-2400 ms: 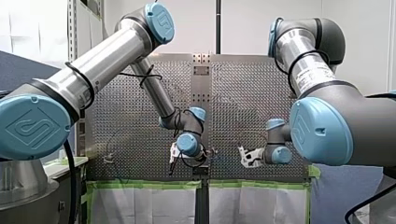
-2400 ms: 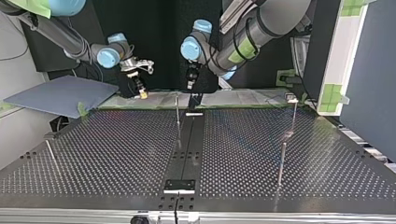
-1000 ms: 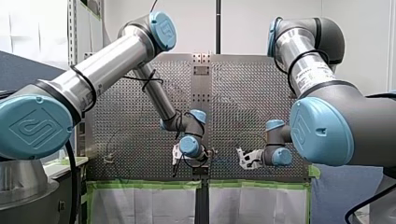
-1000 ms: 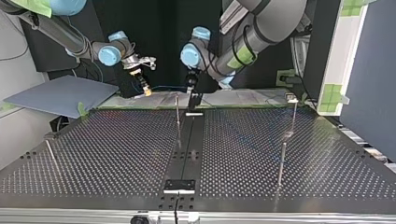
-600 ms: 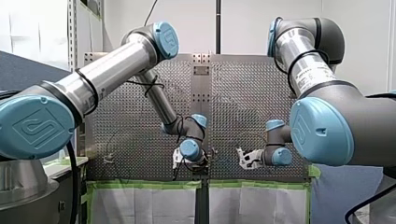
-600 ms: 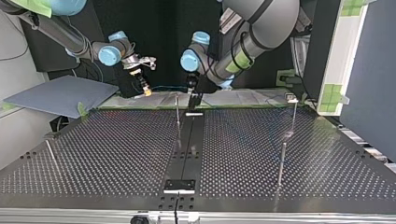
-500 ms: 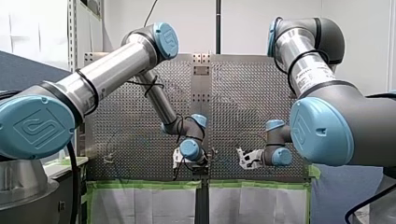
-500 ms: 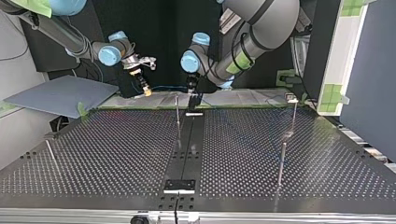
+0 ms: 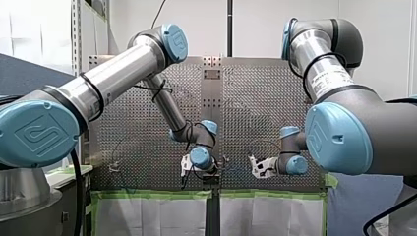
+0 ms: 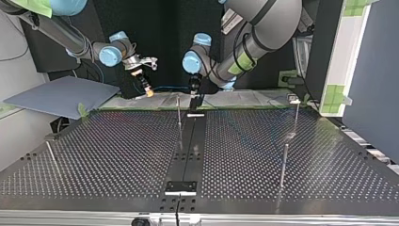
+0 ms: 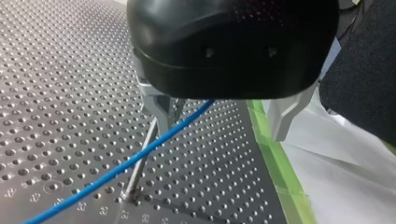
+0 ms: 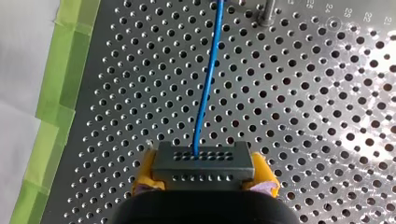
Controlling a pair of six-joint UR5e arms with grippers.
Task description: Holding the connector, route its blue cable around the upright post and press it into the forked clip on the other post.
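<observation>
Perforated metal table (image 12: pixel 303 116) is noted beneath both grippers. A dark rectangular connector (image 12: pixel 203 161) is pinched between the right gripper's (image 12: pixel 204 173) yellow pads (image 12: pixel 145 170). Its blue cable (image 12: pixel 208 79) is led to a thin metal post (image 11: pixel 140 163), whose top is hidden behind the left gripper's (image 11: pixel 223 130) spread metal fingers (image 11: pixel 161 109).
</observation>
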